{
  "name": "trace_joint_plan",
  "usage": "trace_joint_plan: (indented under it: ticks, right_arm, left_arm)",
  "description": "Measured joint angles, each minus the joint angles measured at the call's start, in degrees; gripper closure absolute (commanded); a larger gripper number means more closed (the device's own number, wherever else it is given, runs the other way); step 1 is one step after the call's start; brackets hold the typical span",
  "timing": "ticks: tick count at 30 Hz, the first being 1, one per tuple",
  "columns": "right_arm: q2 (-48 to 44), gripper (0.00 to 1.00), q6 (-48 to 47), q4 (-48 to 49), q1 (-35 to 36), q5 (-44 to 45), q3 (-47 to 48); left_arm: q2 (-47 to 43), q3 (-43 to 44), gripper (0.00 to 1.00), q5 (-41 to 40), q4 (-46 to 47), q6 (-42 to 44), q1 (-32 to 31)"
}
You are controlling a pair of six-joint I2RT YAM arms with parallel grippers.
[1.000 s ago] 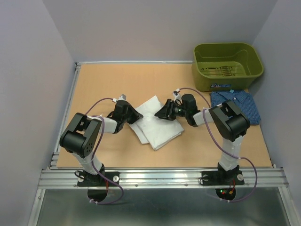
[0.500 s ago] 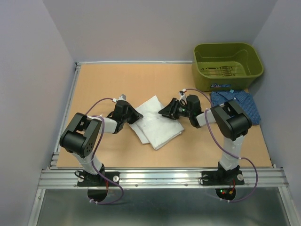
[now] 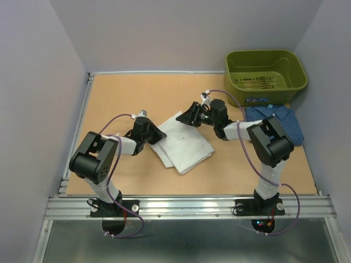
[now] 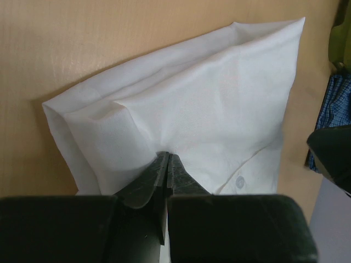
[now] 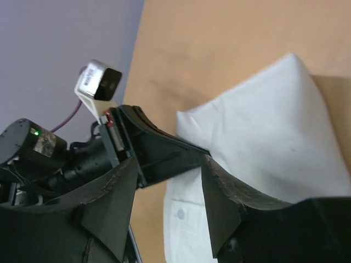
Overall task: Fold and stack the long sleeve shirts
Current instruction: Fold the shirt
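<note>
A folded white long sleeve shirt (image 3: 184,145) lies mid-table. My left gripper (image 3: 159,135) is shut on its left edge; in the left wrist view the jaws (image 4: 167,156) meet on puckered white cloth (image 4: 192,98). My right gripper (image 3: 182,118) hovers open over the shirt's far corner, nothing between its fingers (image 5: 167,183). Through it I see the white shirt (image 5: 269,142) and the left gripper's fingers (image 5: 159,153). The dark blue patterned shirt (image 3: 281,116) lies folded at the right, partly hidden behind the right arm.
An olive-green bin (image 3: 266,76) stands at the back right corner, touching the blue shirt's far edge. Purple-grey walls close in three sides. The blue shirt (image 4: 335,104) also shows at the left wrist view's right edge.
The right gripper, still open, has swung from above the white shirt's right side toward its far corner. The left gripper and both shirts stay put.
</note>
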Motion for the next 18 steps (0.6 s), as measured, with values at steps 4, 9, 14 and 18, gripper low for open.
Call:
trace_joint_plan:
  ticks: [4,9,14,18]
  right_arm:
    - [4.46,0.44,0.31,0.98,2.89,-0.07,6.97]
    - [13.11,0.44,0.33,1.46,4.26,-0.04,10.23]
    - [17.59,0.44,0.92,2.56,3.13,-0.28,11.85]
    - [17.59,0.44,1.07,2.82,1.99,-0.22,12.0]
  left_arm:
    - [-0.04,0.0,0.89,0.02,-0.11,0.0,0.0]
    - [-0.15,0.0,0.89,-0.02,-0.35,0.0,0.0]
    - [-0.26,0.0,0.89,-0.02,-0.57,0.0,0.0]
    - [-0.35,0.0,0.89,-0.02,-0.68,0.02,0.0]
